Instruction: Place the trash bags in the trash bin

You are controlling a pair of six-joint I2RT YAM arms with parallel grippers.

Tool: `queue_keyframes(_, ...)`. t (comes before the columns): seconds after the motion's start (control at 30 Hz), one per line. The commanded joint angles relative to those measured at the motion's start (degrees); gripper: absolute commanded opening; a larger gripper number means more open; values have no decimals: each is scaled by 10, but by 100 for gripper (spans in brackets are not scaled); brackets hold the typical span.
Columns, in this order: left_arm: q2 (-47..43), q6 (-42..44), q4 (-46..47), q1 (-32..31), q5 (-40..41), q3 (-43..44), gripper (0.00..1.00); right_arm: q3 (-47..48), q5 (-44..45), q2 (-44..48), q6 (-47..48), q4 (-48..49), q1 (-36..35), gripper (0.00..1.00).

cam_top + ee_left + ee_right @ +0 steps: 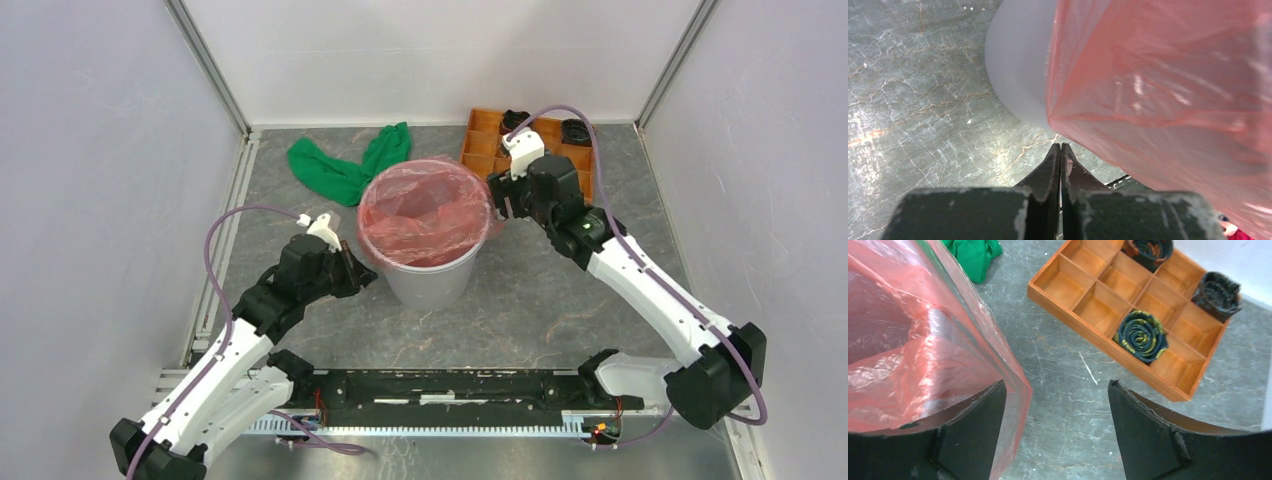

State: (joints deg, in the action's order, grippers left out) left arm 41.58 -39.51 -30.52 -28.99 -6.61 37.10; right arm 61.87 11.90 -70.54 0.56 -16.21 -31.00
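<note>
Trash bag point(425, 210) sits folded over the bin point(430, 282) rim to hold it open; left gripper point(1061, 146) jaws clenched empty, right gripper point(1055, 385) jaws released.

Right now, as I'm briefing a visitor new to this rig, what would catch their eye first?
The glossy red-orange trash bag draped in and over the grey trash bin at mid-table. The left gripper, shut, and right gripper, open, flank its rim; a green cloth and wooden tray lie behind.
</note>
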Motion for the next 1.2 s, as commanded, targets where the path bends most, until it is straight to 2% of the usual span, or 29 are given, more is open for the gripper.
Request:
queue_keyframes(0.0,-26,-15,34,2,-12,5,2,75,-12,41,2,-104,2,87)
queue_keyframes(0.13,-67,5,-20,2,35,19,5,72,-69,100,9,-159,2,88)
queue_keyframes(0.2,-117,0,-37,1,85,25,20,43,-101,140,34,-140,-2,77)
queue_keyframes(0.27,-165,-9,-8,2,88,6,40,28,-117,166,57,-127,-10,76)
queue_keyframes(0.33,-191,-21,16,1,88,-3,47,47,-175,171,76,-139,-18,76)
queue_keyframes(0.43,-186,-14,15,1,85,1,51,60,-290,174,111,-131,-57,75)
queue_keyframes(0.5,-180,-9,5,1,93,3,52,55,-325,169,150,-121,-109,75)
queue_keyframes(0.63,-187,-12,28,2,72,-12,55,48,-313,155,229,-102,-183,73)
queue_keyframes(0.73,-194,-22,44,1,56,-28,58,42,-330,142,260,-67,-199,72)
queue_keyframes(0.83,-197,-28,58,1,47,-37,61,34,-343,119,299,-49,-214,63)
queue_keyframes(1.0,-190,-10,62,1,54,-31,63,41,-315,99,322,-36,-227,55)
queue_keyframes(1.07,-184,-4,59,1,54,-26,63,38,-314,94,325,-29,-230,44)
queue_keyframes(1.17,-182,-4,64,1,51,-26,63,19,-306,93,343,-20,-235,43)
